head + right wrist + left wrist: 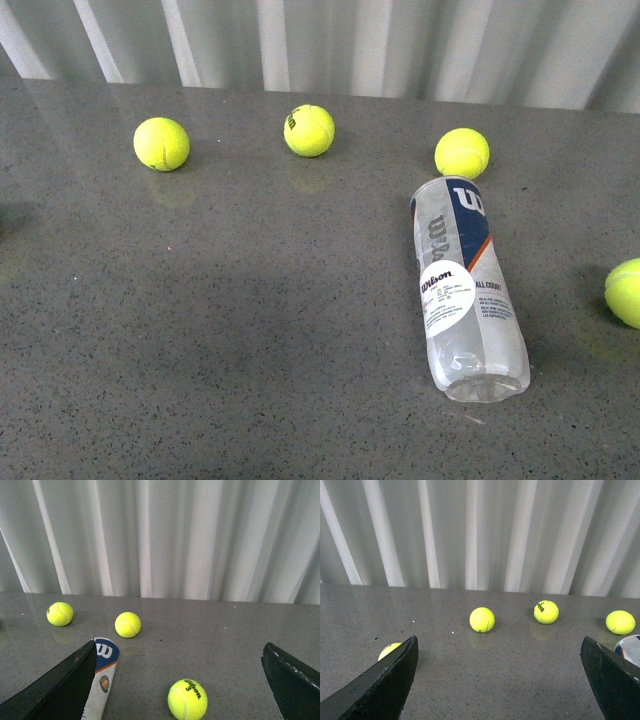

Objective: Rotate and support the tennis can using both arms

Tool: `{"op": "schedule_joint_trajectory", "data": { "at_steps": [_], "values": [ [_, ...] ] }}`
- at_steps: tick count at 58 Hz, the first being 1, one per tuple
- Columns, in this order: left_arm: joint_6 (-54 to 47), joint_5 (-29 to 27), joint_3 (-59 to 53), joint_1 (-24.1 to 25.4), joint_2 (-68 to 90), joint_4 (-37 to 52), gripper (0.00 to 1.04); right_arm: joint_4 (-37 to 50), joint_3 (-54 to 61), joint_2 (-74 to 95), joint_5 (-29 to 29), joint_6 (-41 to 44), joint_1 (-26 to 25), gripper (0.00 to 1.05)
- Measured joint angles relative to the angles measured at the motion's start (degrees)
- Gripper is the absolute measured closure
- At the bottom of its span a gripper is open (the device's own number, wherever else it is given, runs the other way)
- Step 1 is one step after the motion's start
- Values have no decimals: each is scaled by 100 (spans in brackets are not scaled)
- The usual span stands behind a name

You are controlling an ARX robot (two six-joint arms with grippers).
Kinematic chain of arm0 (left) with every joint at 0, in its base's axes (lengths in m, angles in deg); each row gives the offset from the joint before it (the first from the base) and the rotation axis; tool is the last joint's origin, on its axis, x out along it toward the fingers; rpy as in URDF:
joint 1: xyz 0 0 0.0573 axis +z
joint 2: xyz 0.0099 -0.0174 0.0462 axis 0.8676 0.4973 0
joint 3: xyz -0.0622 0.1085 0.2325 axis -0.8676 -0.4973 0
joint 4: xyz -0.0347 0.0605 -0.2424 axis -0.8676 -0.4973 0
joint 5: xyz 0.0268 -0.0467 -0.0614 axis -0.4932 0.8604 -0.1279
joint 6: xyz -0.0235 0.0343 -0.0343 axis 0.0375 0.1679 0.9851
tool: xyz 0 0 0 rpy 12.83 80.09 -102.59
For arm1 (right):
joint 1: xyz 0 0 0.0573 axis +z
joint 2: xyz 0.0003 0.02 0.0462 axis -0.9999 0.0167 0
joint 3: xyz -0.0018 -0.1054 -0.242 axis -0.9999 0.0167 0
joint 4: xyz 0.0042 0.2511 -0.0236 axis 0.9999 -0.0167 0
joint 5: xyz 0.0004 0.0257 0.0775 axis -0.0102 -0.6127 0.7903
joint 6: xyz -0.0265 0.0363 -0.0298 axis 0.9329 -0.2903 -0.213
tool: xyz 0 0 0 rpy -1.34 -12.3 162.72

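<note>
The tennis can (466, 287) lies on its side on the grey table, right of centre in the front view, its navy end pointing toward the back. Neither arm appears in the front view. My left gripper (499, 680) is open over bare table, and only an edge of the can (631, 649) peeks past one black finger (612, 680). My right gripper (179, 680) is open too; the can's navy Wilson end (102, 672) lies beside one finger (60, 690), and a tennis ball (187, 699) sits between the fingers on the table.
Three tennis balls (161, 143) (309, 130) (462, 153) line the back of the table, with another ball (625, 292) at the right edge. A pleated white curtain (350, 40) closes off the far side. One more ball (390, 650) hides partly behind a left finger.
</note>
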Motion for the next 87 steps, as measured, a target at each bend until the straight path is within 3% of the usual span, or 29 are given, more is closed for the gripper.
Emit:
{"op": "schedule_joint_trajectory", "data": {
  "at_steps": [87],
  "values": [
    [-2,0,0,0,0,0,7,0,0,0,0,0,0,7]
  ]
}}
